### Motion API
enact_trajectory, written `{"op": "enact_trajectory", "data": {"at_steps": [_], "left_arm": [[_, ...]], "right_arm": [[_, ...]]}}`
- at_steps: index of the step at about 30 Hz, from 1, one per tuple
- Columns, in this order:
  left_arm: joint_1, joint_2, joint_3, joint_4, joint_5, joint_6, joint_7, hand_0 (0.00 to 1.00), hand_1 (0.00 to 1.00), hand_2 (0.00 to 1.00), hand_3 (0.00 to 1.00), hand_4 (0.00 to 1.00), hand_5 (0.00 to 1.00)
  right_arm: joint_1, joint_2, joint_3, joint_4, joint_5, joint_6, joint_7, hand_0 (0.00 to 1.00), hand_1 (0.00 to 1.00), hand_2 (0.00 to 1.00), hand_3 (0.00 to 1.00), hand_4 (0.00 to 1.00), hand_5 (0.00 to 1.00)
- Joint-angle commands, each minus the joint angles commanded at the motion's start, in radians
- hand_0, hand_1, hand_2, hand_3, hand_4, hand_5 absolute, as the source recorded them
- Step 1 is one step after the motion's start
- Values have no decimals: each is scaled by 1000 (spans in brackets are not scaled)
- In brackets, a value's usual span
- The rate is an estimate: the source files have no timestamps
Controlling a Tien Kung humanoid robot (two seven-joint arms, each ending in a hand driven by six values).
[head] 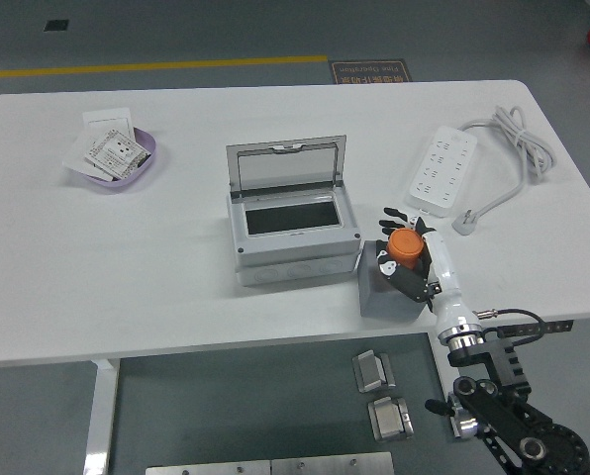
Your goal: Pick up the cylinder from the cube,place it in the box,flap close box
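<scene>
An orange cylinder (406,246) stands on top of a grey cube (382,293) near the table's front edge, right of centre. My right hand (410,259) reaches up from the lower right, and its black fingers (411,283) curl around the cylinder from both sides. Just left of the cube sits the grey box (291,236) with its clear lid (285,166) raised upright at the back and its dark inside showing. My left arm is not in the picture.
A white power strip (442,170) with a coiled cable (518,139) lies at the back right. A purple bowl (123,161) of paper packets sits at the back left. The table's front edge (226,351) runs just below the cube.
</scene>
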Motion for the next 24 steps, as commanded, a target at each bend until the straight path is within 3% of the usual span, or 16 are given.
{"op": "enact_trajectory", "data": {"at_steps": [6, 7, 12, 13, 18, 19, 24], "left_arm": [[1, 0, 2, 0, -2, 0, -2, 641, 650, 564, 670, 697, 326], [1, 0, 2, 0, -3, 0, -2, 641, 650, 564, 670, 697, 326], [1, 0, 4, 0, -3, 0, -4, 641, 650, 564, 670, 697, 326], [1, 0, 4, 0, -4, 0, -5, 641, 650, 564, 671, 697, 327], [1, 0, 6, 0, -6, 0, -6, 641, 650, 564, 671, 697, 327], [1, 0, 7, 0, -6, 0, -6, 641, 650, 564, 670, 698, 327], [0, 0, 7, 0, -4, -1, -5, 641, 650, 564, 670, 698, 327]], "right_arm": [[-3, 2, 4, 0, 11, -2, -2, 757, 684, 664, 650, 5, 2], [-3, 3, 5, 0, 13, -2, -2, 751, 643, 627, 573, 2, 2], [-4, 5, 6, 1, 23, -4, 3, 751, 643, 627, 573, 2, 2], [-4, 5, 7, 1, 25, -6, 5, 630, 549, 556, 461, 2, 2], [-3, 6, 16, 6, 21, -13, 9, 630, 549, 556, 461, 2, 2], [-3, 6, 18, 7, 19, -14, 9, 452, 387, 446, 328, 2, 2], [-4, 6, 33, 15, 2, -27, 10, 452, 387, 446, 328, 2, 2]]}}
